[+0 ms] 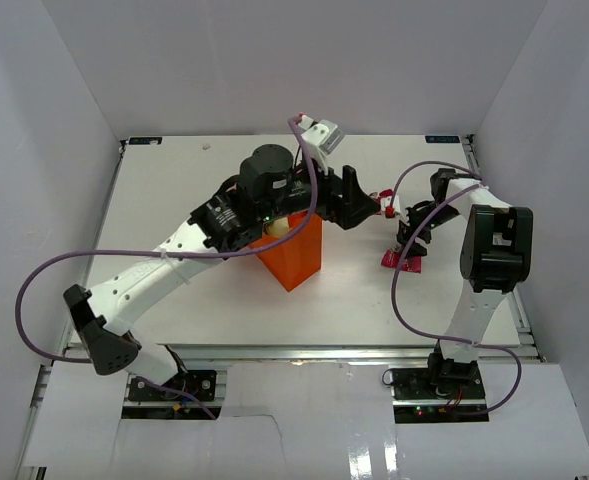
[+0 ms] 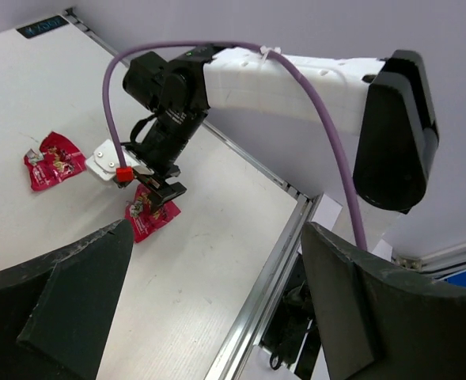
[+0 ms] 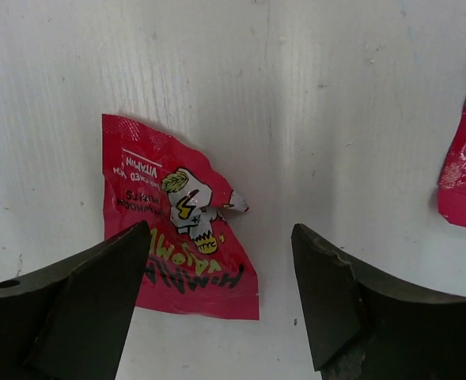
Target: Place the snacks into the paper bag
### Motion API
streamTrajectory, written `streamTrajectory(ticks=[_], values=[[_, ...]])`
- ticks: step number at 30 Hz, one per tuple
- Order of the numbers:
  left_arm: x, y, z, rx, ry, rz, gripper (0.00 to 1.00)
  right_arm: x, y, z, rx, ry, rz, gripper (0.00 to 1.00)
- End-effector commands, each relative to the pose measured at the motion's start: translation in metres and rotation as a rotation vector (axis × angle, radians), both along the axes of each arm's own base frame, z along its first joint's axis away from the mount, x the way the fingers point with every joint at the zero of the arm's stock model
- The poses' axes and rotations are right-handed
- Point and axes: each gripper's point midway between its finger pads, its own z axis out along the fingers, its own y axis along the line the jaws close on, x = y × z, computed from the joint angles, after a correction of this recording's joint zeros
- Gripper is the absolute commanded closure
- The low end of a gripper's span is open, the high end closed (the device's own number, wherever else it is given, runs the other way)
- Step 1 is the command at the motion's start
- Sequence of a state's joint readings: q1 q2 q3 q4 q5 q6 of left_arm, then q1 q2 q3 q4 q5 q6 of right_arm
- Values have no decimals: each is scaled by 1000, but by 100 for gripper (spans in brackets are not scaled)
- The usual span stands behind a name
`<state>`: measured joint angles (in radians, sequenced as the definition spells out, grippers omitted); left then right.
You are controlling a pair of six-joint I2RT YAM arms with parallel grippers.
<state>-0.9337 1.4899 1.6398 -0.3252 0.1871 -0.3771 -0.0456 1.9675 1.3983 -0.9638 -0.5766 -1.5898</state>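
Observation:
The orange paper bag (image 1: 296, 256) stands mid-table under my left arm, and something cream (image 1: 277, 229) shows at its mouth. My left gripper (image 1: 367, 203) (image 2: 217, 309) hovers open and empty just right of the bag. A magenta snack packet (image 3: 177, 218) (image 1: 398, 261) (image 2: 150, 216) lies flat on the table. My right gripper (image 3: 221, 293) (image 1: 409, 242) hangs open just above it, its left finger (image 3: 98, 293) over the packet's edge and nothing gripped. A second magenta packet (image 3: 464, 174) (image 2: 54, 161) (image 1: 386, 197) lies close by, between the two grippers.
White walls enclose the table on three sides. A metal rail (image 2: 272, 269) runs along the table's right edge. My right arm's purple cable (image 1: 399, 290) loops over the table near the packets.

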Motion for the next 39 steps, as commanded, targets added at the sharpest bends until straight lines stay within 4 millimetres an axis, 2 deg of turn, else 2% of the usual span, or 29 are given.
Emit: streamTrajectory(ticks=[1,6,10,13,15,16,17,18,20,21,22,24,25,26,27,28,29,30,31,32,33,34,35,36,37,38,39], values=[[-5,28,34,-73,-55,82,3,-2,-7,-4,-36,4,4,23],[-9,39,38,-85,-65,99,3,-11,-8,-15,-43,47,-13,34],[-14,46,51,-109,-81,104,3,-15,-5,-14,-27,70,-50,61],[-16,53,60,-129,-95,115,3,-25,0,-8,-4,80,-63,74],[-19,62,66,-140,-108,131,3,-32,4,3,26,74,-75,85],[-20,66,68,-144,-115,141,3,-34,7,9,41,68,-77,88],[-23,73,73,-156,-124,148,3,-38,13,25,76,50,-81,92],[-22,76,69,-152,-122,162,3,-41,17,34,98,49,-90,92],[-29,85,75,-175,-135,167,3,-50,28,72,174,-1,-86,92],[-30,87,70,-169,-129,167,3,-51,33,87,201,-28,-82,92],[-26,92,71,-177,-133,200,3,-56,37,113,231,-91,-74,92],[-30,102,78,-206,-147,216,3,-65,53,149,322,-124,-63,92],[-31,103,75,-209,-148,216,3,-67,61,182,371,-175,-70,92],[-33,106,83,-238,-165,218,3,-68,67,199,394,-198,-69,92],[-38,113,92,-266,-185,217,3,-73,86,216,417,-218,-34,92],[-39,114,91,-273,-197,214,3,-81,96,245,444,-203,-109,92],[-41,117,101,-308,-222,213,3,-92,123,260,472,-210,-75,92],[-46,122,109,-326,-249,209,3,-83,142,289,529,-328,-53,92],[-48,124,114,-339,-266,202,2,-89,150,308,545,-396,-88,92],[-51,126,122,-360,-288,197,2,-110,180,324,617,-346,-87,92],[-53,127,126,-368,-303,191,2,-110,196,351,690,-422,-69,92],[-56,132,135,-386,-323,192,2,-107,206,366,709,-443,-98,92],[-62,131,138,-394,-335,159,2,-117,225,373,745,-376,-104,92],[-65,132,141,-400,-343,150,2,-113,233,384,778,-374,-121,92],[-71,137,148,-422,-355,141,2,-99,242,380,770,-355,-168,92],[-73,139,149,-429,-358,137,2,-99,251,394,793,-357,-177,92],[-76,141,150,-438,-359,133,2,-91,263,390,789,-334,-199,92]])
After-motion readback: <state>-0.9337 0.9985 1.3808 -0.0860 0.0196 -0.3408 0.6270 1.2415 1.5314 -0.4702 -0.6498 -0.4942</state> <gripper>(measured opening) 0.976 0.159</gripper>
